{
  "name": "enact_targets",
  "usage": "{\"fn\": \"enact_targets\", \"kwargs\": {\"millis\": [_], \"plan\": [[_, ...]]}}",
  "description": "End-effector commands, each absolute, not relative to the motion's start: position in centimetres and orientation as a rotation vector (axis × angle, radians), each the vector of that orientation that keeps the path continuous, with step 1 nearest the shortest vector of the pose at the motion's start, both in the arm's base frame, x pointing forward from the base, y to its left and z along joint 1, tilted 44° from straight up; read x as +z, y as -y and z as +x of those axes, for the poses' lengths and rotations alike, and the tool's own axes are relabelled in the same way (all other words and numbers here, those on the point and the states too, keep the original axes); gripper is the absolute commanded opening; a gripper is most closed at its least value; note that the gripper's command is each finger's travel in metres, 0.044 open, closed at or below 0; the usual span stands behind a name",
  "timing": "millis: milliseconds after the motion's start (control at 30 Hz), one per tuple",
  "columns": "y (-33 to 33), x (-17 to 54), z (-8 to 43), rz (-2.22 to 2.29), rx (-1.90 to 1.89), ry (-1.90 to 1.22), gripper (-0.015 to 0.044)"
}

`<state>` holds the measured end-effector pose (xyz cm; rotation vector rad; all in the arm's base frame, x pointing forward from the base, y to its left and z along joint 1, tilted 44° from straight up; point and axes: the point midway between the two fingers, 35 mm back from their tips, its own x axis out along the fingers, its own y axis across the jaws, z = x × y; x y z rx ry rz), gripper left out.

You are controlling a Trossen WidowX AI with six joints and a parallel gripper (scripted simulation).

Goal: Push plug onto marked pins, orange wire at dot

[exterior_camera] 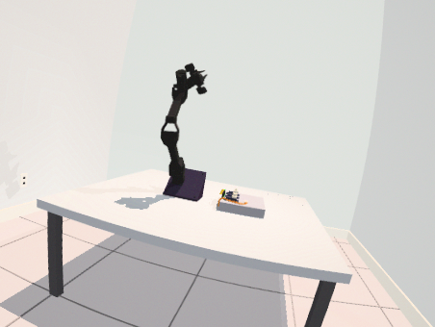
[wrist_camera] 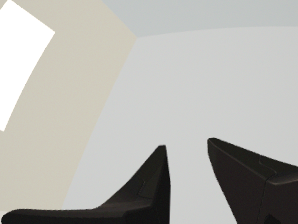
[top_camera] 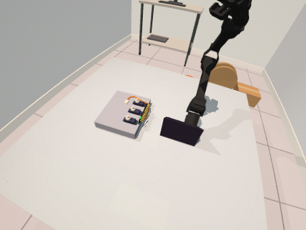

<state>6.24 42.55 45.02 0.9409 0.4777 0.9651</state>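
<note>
The grey holder [top_camera: 110, 113] [exterior_camera: 241, 209] lies on the table with several small dark servos with pale round tops on it. The small whitish plug [top_camera: 126, 101] lies on the holder's top at the end of an orange lead [top_camera: 134, 97] [exterior_camera: 234, 201] that loops around the servos. Yellow and green bits show along one edge of the holder; single pins, the band and its dot are too small to tell. My gripper [wrist_camera: 186, 148] [exterior_camera: 205, 75] is raised high above the table, far from the plug. Its fingers stand partly open with nothing between them.
The arm's dark base plate [top_camera: 181, 132] [exterior_camera: 188, 185] stands on the white table [top_camera: 84, 176] [exterior_camera: 284, 245] beside the holder. A side desk [top_camera: 176, 6] and brown wooden shapes [top_camera: 223, 75] are beyond the table. The wrist view shows only walls, ceiling and a bright panel [wrist_camera: 20, 55].
</note>
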Motion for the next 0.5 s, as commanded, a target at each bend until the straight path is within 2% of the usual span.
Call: {"fn": "enact_targets", "kwargs": {"millis": [0,467], "plan": [[-41.7,44.8,8.5,0.914,0.940,-0.440,0.0115],[-37.9,43.6,16.0,0.809,0.829,-0.314,0.0115]]}}
